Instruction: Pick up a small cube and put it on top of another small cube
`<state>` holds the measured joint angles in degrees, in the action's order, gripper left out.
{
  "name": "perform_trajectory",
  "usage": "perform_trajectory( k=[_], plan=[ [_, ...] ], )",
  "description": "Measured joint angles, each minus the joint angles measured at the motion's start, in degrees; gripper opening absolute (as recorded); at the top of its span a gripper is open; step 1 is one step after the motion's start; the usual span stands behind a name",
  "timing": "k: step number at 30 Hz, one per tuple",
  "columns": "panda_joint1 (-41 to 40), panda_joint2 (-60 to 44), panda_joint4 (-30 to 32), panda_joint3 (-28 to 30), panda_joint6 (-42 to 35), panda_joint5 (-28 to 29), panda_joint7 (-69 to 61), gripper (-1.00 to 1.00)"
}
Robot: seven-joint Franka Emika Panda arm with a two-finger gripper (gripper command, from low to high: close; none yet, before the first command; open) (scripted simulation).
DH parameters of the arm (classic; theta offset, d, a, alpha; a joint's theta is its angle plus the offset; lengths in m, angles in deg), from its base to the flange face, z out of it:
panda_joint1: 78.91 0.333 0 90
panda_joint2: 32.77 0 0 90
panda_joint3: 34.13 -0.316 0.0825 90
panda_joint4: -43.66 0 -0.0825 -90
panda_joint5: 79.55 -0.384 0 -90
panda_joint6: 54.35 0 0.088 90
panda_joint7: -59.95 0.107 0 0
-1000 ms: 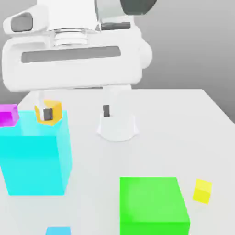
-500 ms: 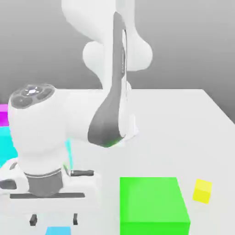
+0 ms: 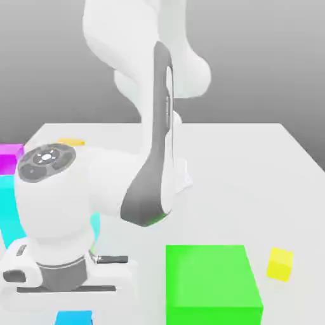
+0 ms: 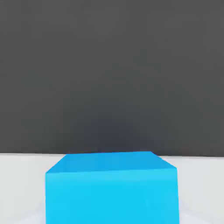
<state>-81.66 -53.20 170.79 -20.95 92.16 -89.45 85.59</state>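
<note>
Hand lowered since 0.5 s ago, now directly over sky-blue cube (image 3: 73,317), close ahead in hand view (image 4: 112,188); finger state impossible to tell; magenta-purple cube (image 3: 11,158) well apart beyond; grasp judged imminent

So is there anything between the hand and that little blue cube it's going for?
Nothing visible. The hand sits low, right above the small sky-blue cube, and the hand view looks straight at the cube's near face with nothing in front of it.
</note>
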Motion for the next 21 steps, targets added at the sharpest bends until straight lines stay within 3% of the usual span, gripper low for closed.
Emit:
perform_trajectory(
  k=[9, 21],
  plan=[
    [-5.11, 18.07, 4.23, 8.06, -13.73, 4.04, 19.27, -1.0],
    [-20.49, 42.61, 10.44, 7.38, -30.08, 17.73, 50.75, -1.0]
  ],
)
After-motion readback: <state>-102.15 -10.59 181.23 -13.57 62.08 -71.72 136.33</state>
